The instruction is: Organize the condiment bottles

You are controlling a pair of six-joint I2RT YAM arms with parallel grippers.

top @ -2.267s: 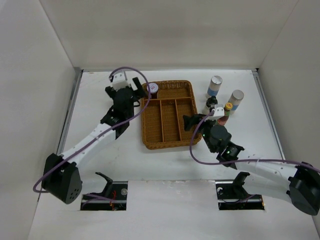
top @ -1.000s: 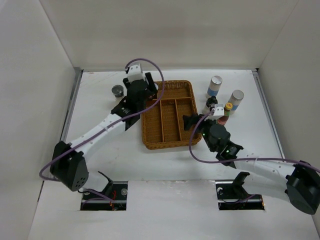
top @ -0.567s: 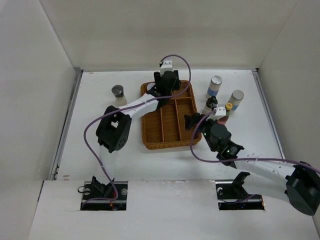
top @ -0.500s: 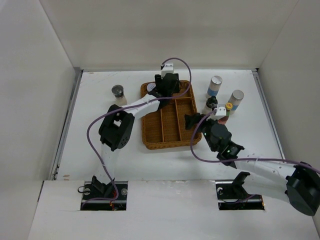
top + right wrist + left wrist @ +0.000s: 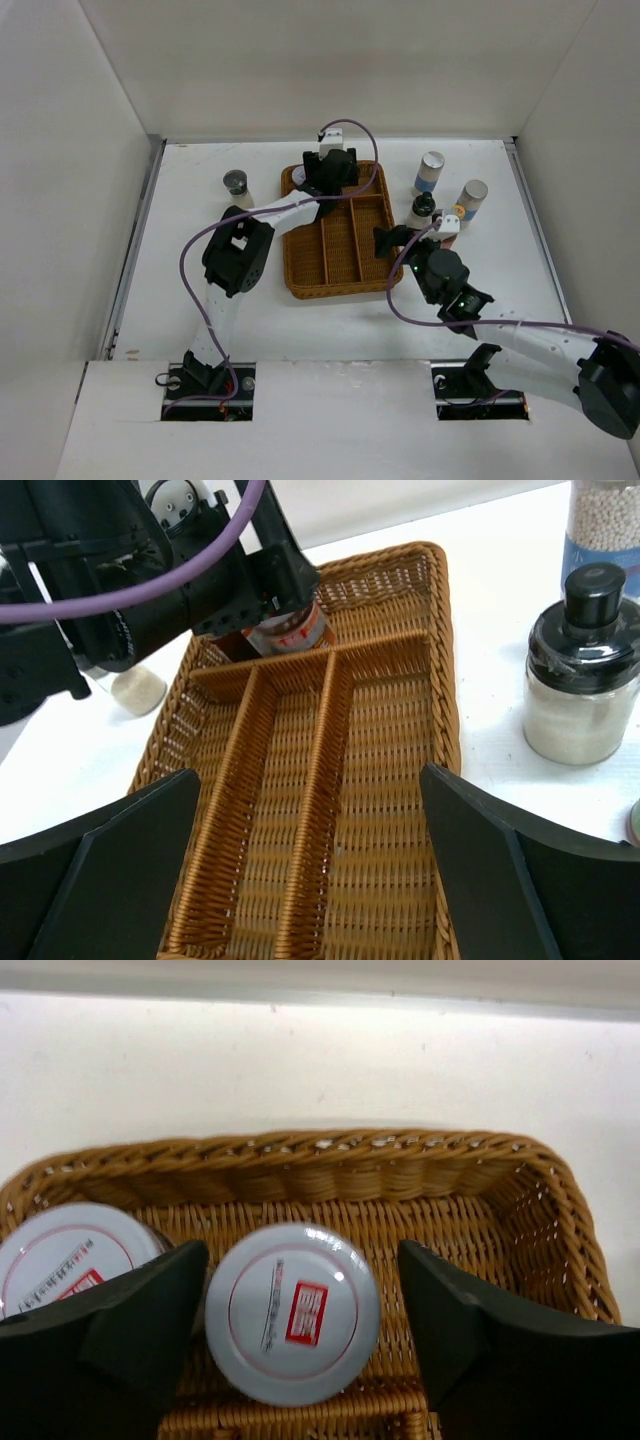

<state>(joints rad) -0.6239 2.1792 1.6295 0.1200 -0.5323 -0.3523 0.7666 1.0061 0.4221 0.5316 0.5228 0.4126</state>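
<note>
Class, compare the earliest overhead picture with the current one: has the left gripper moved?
Yes. The left gripper went right, from outside the wicker tray's left rim to above its far compartment, straddling a white-lidded jar.

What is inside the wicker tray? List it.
Two white-lidded jars stand in its far cross compartment; the three long compartments look empty. The left end effector covers part of one jar.

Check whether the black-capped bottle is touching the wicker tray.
Apart. The right wrist view shows a strip of white table between the black-capped bottle and the right rim of the wicker tray.
</note>
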